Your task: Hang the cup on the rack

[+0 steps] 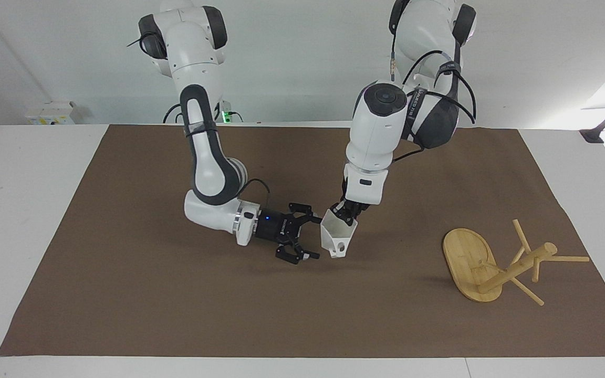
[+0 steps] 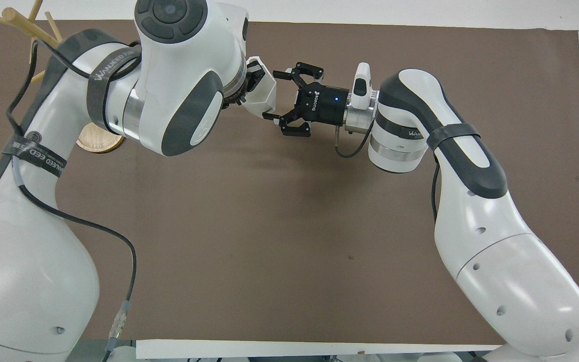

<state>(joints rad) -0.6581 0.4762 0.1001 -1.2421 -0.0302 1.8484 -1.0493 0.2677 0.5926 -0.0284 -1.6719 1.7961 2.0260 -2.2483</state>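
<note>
While the left pincer (image 1: pixel 345 217) pinches the cup (image 1: pixel 337 236) by its rim, its fingertips pressed together on the white wall, the cup hangs in the air over the middle of the brown mat (image 1: pixel 176 304) that covers the surface (image 1: pixel 19 210), mouth tilted upward and the flat handle with its round hole pointing down. Beside it, the right pincer (image 1: pixel 309 239) lies almost level over the mat with its fingers spread wide, apart from the cup and holding nothing; in the overhead view the spread fingers (image 2: pixel 282 74) frame a gap just beside the cup's faceted body (image 2: pixel 262 93). Toward the left arm's end of the surface, the rack (image 1: pixel 497 262) stands upright on the mat, well apart from the cup: its oval base (image 1: pixel 465 257) lies flat, the central post rises upright from it, and the thin pegs stick out in several directions
</note>
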